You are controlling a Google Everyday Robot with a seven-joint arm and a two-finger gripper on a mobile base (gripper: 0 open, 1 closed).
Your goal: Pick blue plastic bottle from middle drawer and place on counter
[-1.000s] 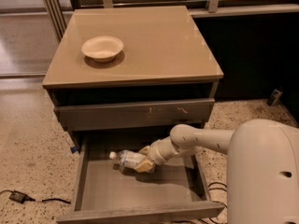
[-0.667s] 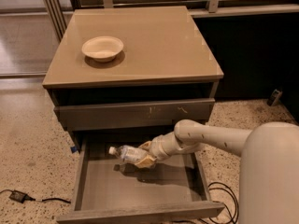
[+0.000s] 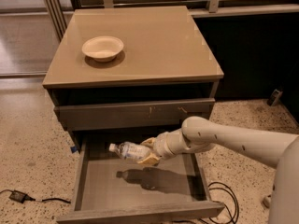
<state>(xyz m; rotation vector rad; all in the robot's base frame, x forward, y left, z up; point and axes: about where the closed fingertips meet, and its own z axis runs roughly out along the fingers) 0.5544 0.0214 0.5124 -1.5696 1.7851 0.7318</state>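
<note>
The blue plastic bottle [image 3: 128,150] is a small clear bottle with a white cap pointing left. It lies sideways in my gripper [image 3: 148,151], which is shut on its right end and holds it in the air above the floor of the open drawer [image 3: 140,183]. The drawer is pulled out wide and the bottle's shadow falls on its grey floor. My white arm [image 3: 224,139] reaches in from the right. The tan counter [image 3: 159,41] is above, on top of the cabinet.
A white paper bowl [image 3: 103,48] sits on the left part of the counter. A shut drawer front [image 3: 135,113] with small scratches is just above the open drawer. Black cables [image 3: 224,195] lie on the terrazzo floor at the right, and a plug [image 3: 16,196] at the left.
The gripper has lifted the bottle up off the drawer floor; it now hangs higher, with its shadow apart from it below. The arm has risen slightly.
</note>
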